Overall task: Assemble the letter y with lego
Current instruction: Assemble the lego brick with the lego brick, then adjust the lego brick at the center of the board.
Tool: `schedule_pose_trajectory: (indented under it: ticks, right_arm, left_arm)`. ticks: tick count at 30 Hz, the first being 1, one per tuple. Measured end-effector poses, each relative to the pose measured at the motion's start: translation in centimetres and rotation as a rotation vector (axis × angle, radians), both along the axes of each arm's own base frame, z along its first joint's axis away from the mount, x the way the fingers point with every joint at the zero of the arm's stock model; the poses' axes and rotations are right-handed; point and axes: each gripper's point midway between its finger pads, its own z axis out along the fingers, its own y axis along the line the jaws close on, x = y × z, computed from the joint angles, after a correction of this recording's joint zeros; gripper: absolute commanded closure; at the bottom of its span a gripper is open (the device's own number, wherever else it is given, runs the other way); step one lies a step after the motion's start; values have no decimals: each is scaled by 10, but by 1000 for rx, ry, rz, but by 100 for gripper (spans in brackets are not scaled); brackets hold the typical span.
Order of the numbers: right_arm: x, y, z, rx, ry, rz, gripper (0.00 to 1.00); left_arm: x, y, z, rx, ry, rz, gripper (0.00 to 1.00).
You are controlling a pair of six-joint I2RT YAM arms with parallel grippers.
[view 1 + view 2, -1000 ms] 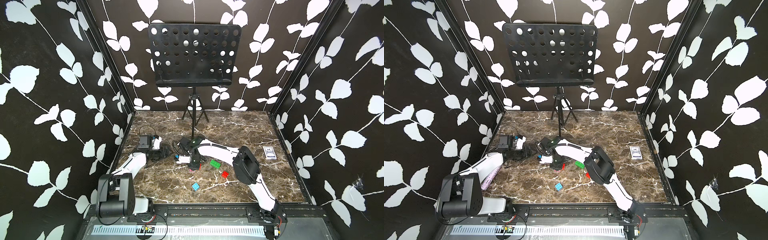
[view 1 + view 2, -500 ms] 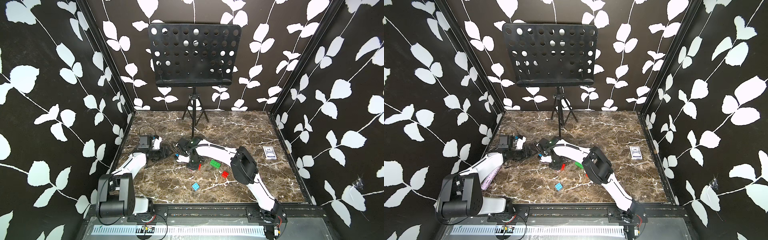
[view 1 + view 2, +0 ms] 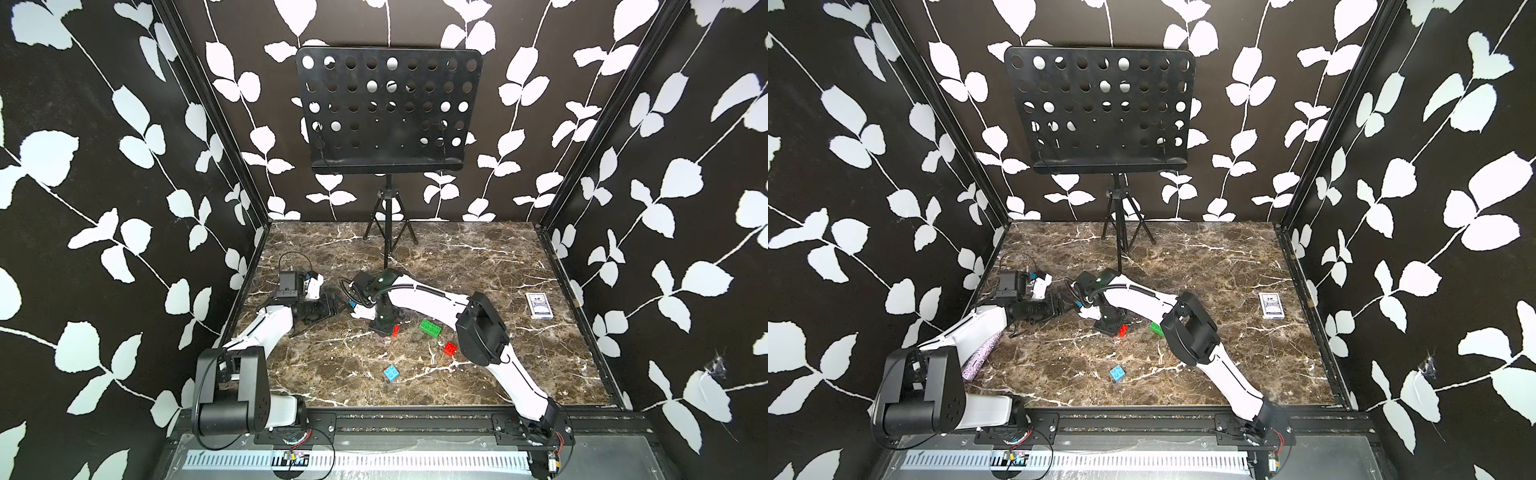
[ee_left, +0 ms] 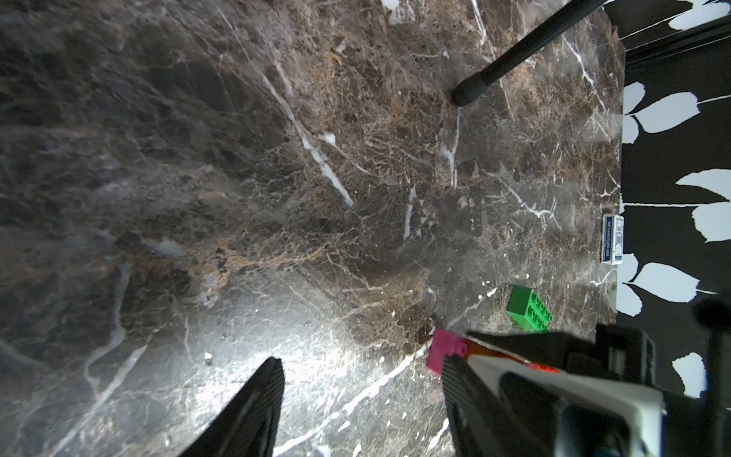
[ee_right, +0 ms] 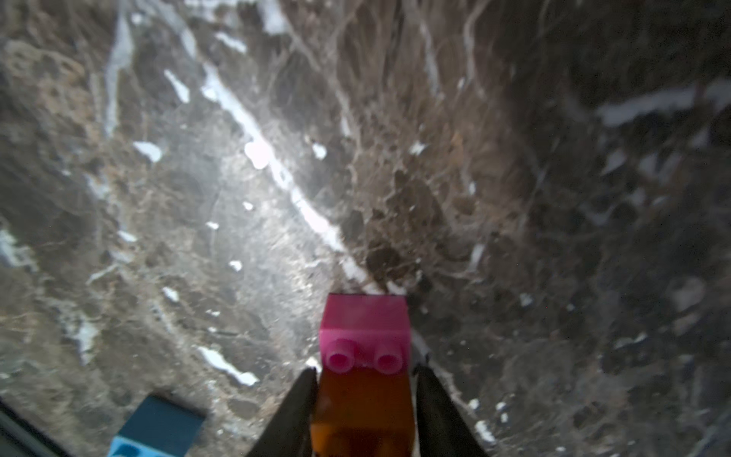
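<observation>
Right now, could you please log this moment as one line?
right gripper: around pink-orange stack, grip unclear | left gripper: open, empty | loose: green brick, red brick, blue brick

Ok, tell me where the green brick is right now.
In a top view the green brick lies on the marble table, between the right gripper and the red brick.

The only lettering is on the blue card box (image 4: 612, 239). In the left wrist view a line of white capitals runs along its narrow side, too small to read with certainty. In both top views its patterned face is too small to read.
</observation>
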Motion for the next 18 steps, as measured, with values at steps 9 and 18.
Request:
schedule_pose_trajectory:
  ticks: [9, 18]
  right_arm:
    - [21, 10, 33, 94, -71, -46, 48]
    - [33, -57, 99, 183, -143, -237, 48]
  left_arm:
    - [0, -1, 1, 1, -9, -14, 35]
    - [-4, -31, 11, -17, -42, -134, 35]
